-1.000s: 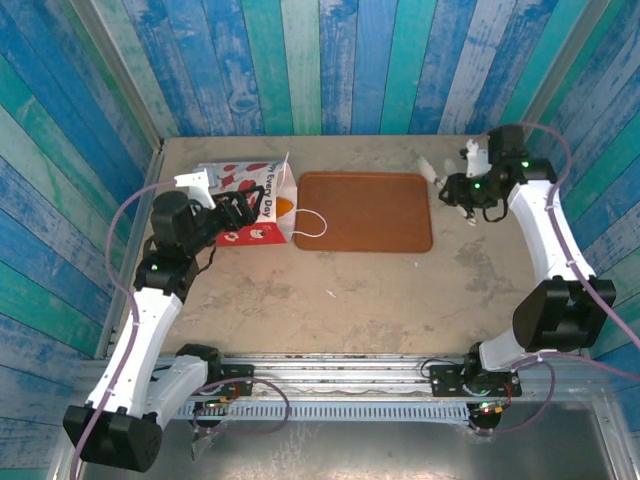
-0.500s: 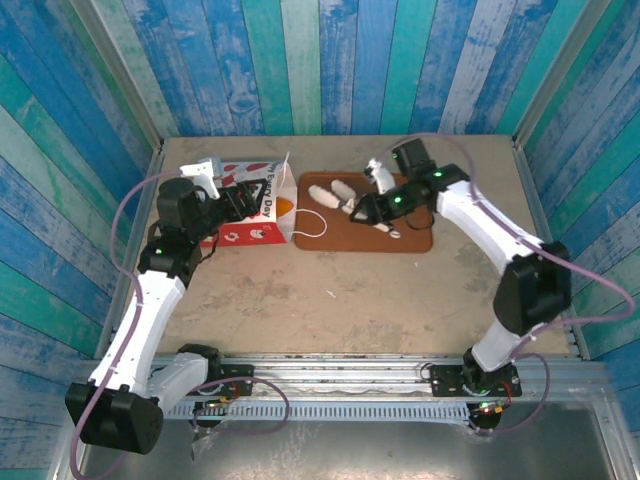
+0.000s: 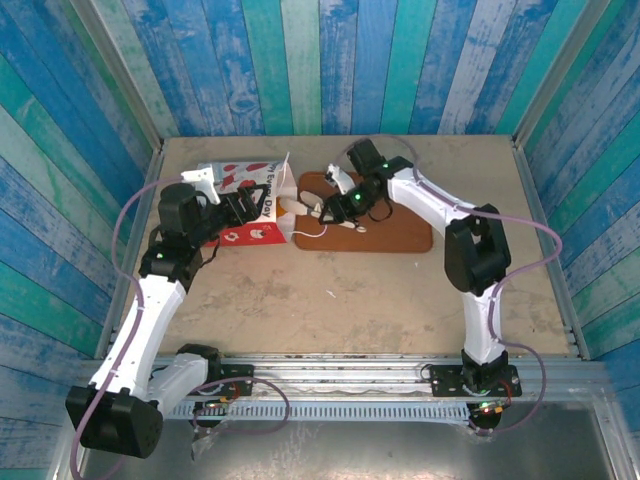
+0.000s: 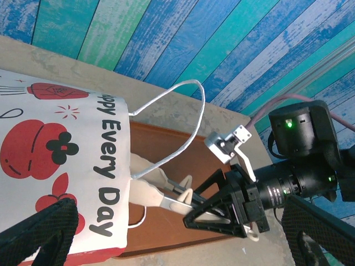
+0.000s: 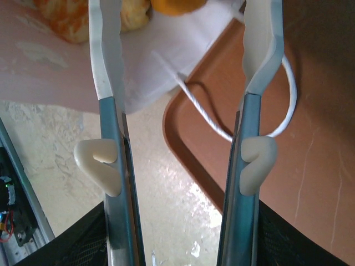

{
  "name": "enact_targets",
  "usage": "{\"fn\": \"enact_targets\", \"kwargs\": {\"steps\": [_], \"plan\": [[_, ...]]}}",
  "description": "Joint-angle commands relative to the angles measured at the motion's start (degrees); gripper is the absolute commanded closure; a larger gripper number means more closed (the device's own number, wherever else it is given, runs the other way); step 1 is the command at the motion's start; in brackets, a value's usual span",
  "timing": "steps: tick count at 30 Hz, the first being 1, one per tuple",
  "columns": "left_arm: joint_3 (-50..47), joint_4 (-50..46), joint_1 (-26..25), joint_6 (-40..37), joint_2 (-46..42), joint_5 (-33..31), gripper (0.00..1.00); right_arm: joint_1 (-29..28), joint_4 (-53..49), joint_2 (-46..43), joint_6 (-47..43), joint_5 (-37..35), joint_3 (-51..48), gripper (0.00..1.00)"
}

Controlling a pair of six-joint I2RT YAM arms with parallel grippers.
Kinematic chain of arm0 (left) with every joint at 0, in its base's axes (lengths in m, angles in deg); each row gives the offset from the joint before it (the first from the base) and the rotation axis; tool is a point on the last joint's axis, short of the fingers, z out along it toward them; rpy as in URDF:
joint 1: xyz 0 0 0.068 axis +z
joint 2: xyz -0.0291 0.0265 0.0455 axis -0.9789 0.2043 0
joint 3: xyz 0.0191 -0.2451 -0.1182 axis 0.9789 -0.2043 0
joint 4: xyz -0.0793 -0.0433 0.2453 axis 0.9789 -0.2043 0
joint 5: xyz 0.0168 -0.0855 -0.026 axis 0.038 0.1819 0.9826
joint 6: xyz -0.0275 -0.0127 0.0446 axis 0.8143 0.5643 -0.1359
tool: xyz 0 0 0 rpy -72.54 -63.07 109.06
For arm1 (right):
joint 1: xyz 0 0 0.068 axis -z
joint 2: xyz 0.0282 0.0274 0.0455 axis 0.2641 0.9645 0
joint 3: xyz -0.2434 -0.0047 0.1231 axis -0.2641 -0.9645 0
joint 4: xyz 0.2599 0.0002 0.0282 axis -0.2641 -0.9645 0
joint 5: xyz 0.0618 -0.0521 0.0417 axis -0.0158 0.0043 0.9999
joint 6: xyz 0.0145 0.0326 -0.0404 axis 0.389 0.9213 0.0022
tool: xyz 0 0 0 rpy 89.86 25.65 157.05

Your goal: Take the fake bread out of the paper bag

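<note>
While at bag (image 3: 243, 186), right gripper (image 5: 183, 33) (parted)

I record the paper bag (image 4: 61, 166) as white, printed with red fruit shapes, small black marks and black lettering. The fake bread (image 5: 66, 22) at its mouth reads orange and golden. The tray (image 3: 390, 238) is plain brown. The surface (image 3: 350, 300) is mottled beige. The wall planks (image 3: 320, 60) run in weathered blue, teal and green stripes.

paper bag (image 3: 240, 205): white-red, on its side, mouth open | fake bread (image 5: 62, 25): golden-orange, inside mouth
</note>
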Motion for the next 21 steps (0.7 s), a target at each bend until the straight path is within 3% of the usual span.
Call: {"fn": "enact_targets", "kwargs": {"steps": [1, 11, 21], "plan": [[-0.2, 1.0, -0.1, -0.2, 0.1, 0.8, 0.02, -0.4, -2.0, 3.2, -1.5, 1.7, 4.5, 0.42], [-0.3, 0.5, -0.1, -0.7, -0.5, -0.4, 0.01, -1.7, -5.7, 9.7, -3.4, 4.0, 12.0, 0.44], [-0.3, -1.3, -0.1, -1.7, -1.7, -2.1, 0.00, -2.3, -5.1, 2.8, -4.9, -0.4, 7.3, 0.74]]}}
